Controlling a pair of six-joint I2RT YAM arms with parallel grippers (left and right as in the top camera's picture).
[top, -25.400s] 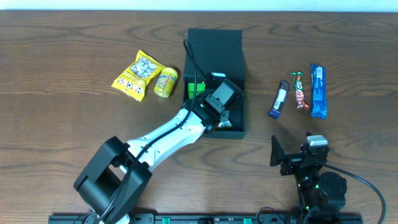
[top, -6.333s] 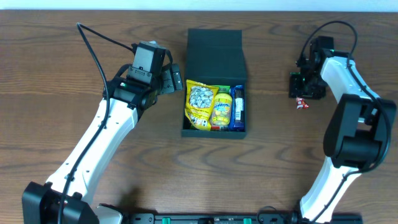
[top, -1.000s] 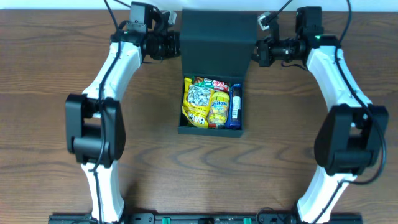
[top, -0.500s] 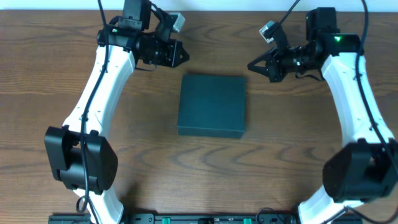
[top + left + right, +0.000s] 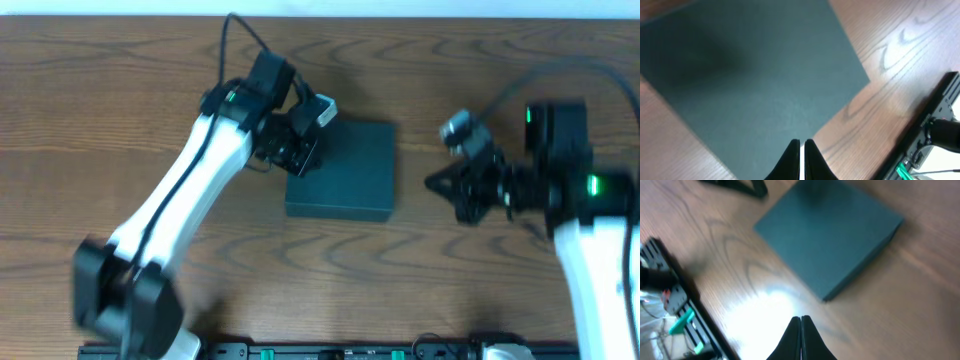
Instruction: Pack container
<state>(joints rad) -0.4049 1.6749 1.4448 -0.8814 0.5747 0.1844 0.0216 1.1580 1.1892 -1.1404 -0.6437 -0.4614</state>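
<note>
The container (image 5: 350,175) lies mid-table (image 5: 100,110) with its lid down flat, so nothing inside shows. Its matte teal top fills most of the left wrist view. In the right wrist view it sits at upper centre, one corner toward the camera. The left gripper (image 5: 801,148) hangs over the box by its left-rear corner. Its fingers are drawn almost together, with only a slit between them, and they hold nothing. They do not touch the lid. The right gripper (image 5: 800,324) is off to the box's right, apart from it, over wood, with its fingers pressed together and empty. A black rail (image 5: 675,305) runs along the table's near edge.
</note>
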